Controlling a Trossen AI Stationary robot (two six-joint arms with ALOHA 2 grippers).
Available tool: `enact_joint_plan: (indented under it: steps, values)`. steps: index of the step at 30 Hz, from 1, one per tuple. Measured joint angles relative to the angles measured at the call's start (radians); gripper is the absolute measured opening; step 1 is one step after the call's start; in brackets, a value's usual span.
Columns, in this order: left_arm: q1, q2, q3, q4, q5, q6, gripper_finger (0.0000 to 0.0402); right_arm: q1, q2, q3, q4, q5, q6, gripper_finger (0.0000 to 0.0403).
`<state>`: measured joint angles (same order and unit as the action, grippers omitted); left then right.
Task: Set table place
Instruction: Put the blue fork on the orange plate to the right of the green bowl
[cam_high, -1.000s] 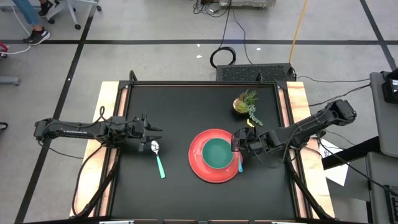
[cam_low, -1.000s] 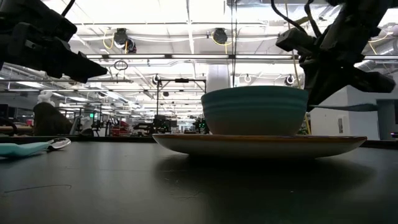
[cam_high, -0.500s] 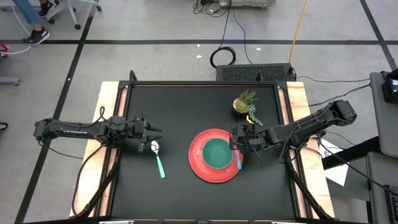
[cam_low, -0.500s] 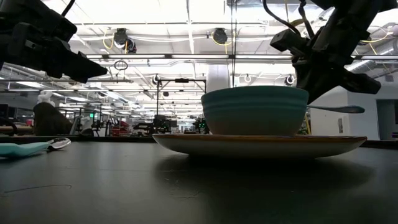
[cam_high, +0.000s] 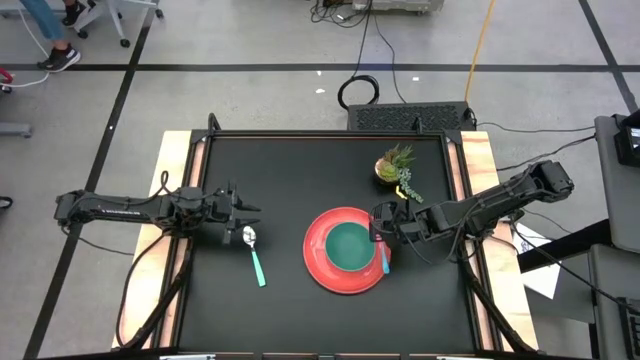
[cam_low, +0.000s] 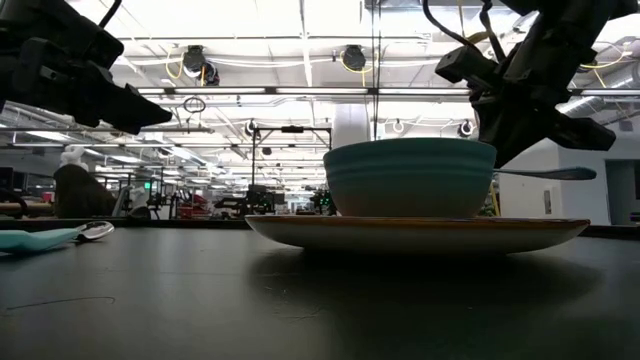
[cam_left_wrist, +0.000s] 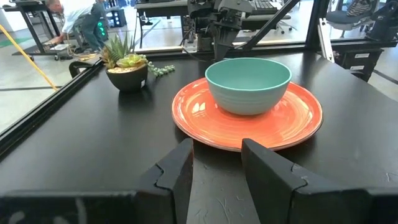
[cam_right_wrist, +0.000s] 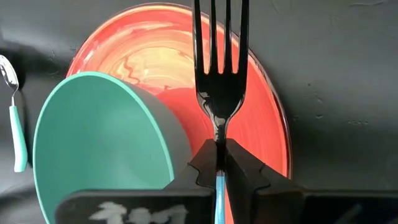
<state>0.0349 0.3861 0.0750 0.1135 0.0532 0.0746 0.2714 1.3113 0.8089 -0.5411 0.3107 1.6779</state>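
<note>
My right gripper (cam_high: 379, 232) clamped on fork (cam_right_wrist: 220, 68), held over plate (cam_high: 318, 262) edge beside bowl (cam_high: 349, 246). Left gripper (cam_high: 243, 211) half open, empty, near spoon (cam_high: 254, 255) already laid left of plate. Fork placement left, likely last.

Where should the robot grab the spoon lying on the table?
Best by the teal handle, from straight above. The spoon lies flat on the table, so only a top-down pinch across the thin handle fits. The left gripper hovers open just beyond the bowl end, so it is nearest.
</note>
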Motion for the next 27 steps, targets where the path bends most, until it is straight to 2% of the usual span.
enact_joint_plan:
  steps: [10,18,27]
  values:
    - [0.0,0.0,0.0,0.001,0.0,0.0,0.0143,-0.009,0.0,0.0,0.015,-0.004,-0.022,0.0004]
    - [0.0,0.0,0.0,-0.005,0.0,-0.002,0.0143,-0.009,-0.001,-0.074,0.119,-0.002,-0.008,0.0004]
    - [0.0,0.0,0.0,-0.005,0.0,-0.001,0.0143,-0.013,-0.001,-0.08,0.127,-0.004,-0.017,0.0004]
